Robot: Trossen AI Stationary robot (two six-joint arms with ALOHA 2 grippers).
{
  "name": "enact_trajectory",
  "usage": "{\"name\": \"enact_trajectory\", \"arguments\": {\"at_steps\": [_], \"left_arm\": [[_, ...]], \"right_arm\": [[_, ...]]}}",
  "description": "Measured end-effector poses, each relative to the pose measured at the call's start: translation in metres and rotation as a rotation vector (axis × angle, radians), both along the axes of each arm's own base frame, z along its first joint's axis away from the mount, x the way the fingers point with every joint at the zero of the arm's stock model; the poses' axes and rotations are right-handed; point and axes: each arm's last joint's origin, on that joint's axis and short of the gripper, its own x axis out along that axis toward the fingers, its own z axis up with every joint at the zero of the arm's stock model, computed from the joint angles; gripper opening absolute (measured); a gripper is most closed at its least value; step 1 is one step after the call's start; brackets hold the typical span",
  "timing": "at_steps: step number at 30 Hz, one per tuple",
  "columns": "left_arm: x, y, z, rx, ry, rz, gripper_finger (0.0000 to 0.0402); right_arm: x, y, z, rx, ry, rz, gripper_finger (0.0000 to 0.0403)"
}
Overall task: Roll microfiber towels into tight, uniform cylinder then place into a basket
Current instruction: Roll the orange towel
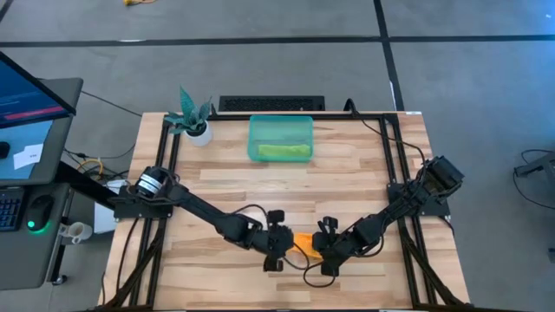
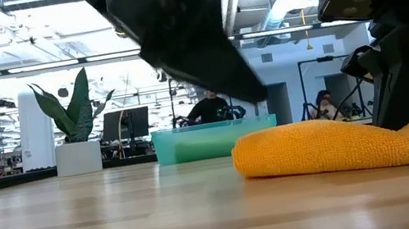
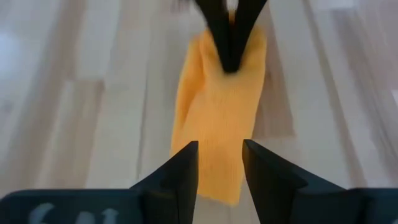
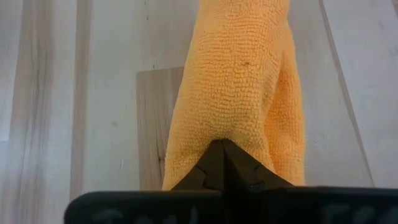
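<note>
Low view: orange towel (image 2: 343, 145) folded, nubby, lying flat; right fingers (image 4: 222, 163) clenched on it, left fingers (image 3: 186, 168) released.

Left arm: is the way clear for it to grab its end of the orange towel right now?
Probably yes. The left tool is open right over the orange towel, nothing between them; the right tool pinches only the far end.

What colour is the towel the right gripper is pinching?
Bright orange towel, held by the right gripper; it shows best in the right wrist view.
</note>
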Motion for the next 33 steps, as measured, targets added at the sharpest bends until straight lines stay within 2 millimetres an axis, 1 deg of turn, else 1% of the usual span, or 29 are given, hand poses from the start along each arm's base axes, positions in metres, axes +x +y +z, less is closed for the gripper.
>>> {"name": "enact_trajectory", "arguments": {"at_steps": [3, 6, 7, 10, 14, 20, 24, 28, 33], "left_arm": [[0.0, -0.008, 0.005, 0.066, -0.072, -0.018, 0.0117], [0.008, -0.016, 0.01, 0.08, -0.184, -0.048, 0.0117], [0.011, -0.018, 0.009, 0.071, -0.218, -0.058, 0.0117], [0.02, -0.017, -0.003, 0.084, -0.262, -0.073, 0.0116], [0.026, -0.01, -0.021, 0.09, -0.236, -0.08, 0.0116], [0.037, -0.001, -0.038, -0.032, -0.236, -0.093, 0.0116], [0.041, 0.006, -0.056, -0.122, -0.182, -0.075, 0.0116], [0.044, 0.011, -0.061, -0.214, -0.153, -0.047, 0.0116], [0.043, 0.015, -0.063, -0.22, -0.126, -0.026, 0.0116]], "right_arm": [[0.0, 0.0, 0.0, 0.0, 0.0, 0.0, 0.0014], [0.0, 0.0, 0.0, 0.0, 0.0, 0.0, 0.0011], [0.0, 0.0, 0.0, 0.0, 0.0, 0.0, 0.0011], [0.0, 0.0, 0.0, -0.002, -0.001, -0.001, 0.0015], [0.0, 0.0, 0.0, -0.008, -0.005, -0.003, 0.0018], [0.0, 0.0, 0.0, -0.022, -0.009, 0.007, 0.0013], [0.0, -0.001, 0.0, -0.024, -0.011, 0.006, 0.0015], [0.002, -0.002, 0.0, -0.026, -0.011, 0.0, 0.0016], [0.005, -0.007, 0.0, -0.02, -0.007, -0.017, 0.0013]]}}
